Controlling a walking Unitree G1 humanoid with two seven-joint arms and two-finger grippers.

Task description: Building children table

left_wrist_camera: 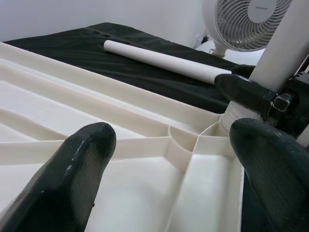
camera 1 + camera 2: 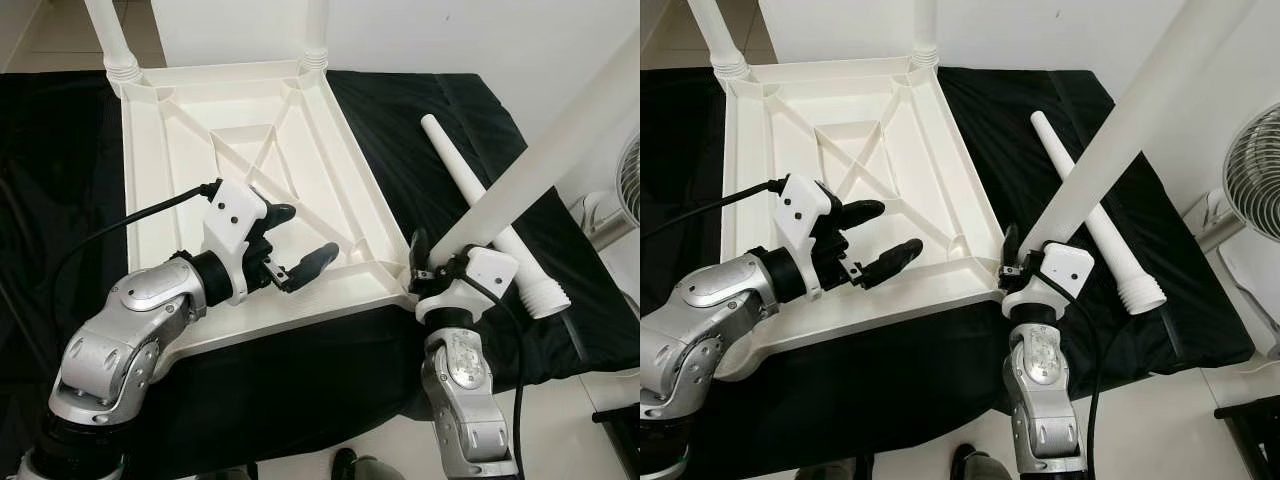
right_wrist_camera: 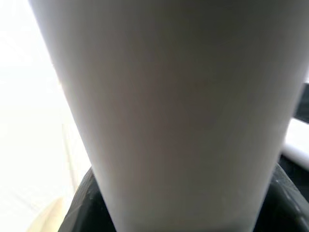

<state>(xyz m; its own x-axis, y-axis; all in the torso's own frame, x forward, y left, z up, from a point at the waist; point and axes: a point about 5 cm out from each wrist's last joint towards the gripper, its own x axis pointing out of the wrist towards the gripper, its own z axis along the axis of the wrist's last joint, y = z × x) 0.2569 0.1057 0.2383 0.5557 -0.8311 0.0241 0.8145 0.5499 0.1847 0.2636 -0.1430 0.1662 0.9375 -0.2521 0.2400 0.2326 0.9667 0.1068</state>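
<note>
So the white tabletop (image 2: 250,150) is lying upside down on the black cloth (image 2: 60,150). Right gripper (image 2: 432,262) is clamped around a table leg (image 2: 540,150) standing at the corner nearest it. Left gripper (image 2: 290,245) hovers over the tabletop's underside, fingers spread, holding nothing. A loose leg (image 2: 480,210) lies just beyond the right gripper, with a fan (image 2: 1252,185) further out.

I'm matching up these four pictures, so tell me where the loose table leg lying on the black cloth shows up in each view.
Left eye view: loose table leg lies right of the upturned tabletop, behind the held leg.
Right eye view: same spot, right of centre.
Left wrist view: a pale bar across the top, before the fan.
Right wrist view: I cannot make it out; the held leg is close up.
Shared landmark: the black cloth.
</note>
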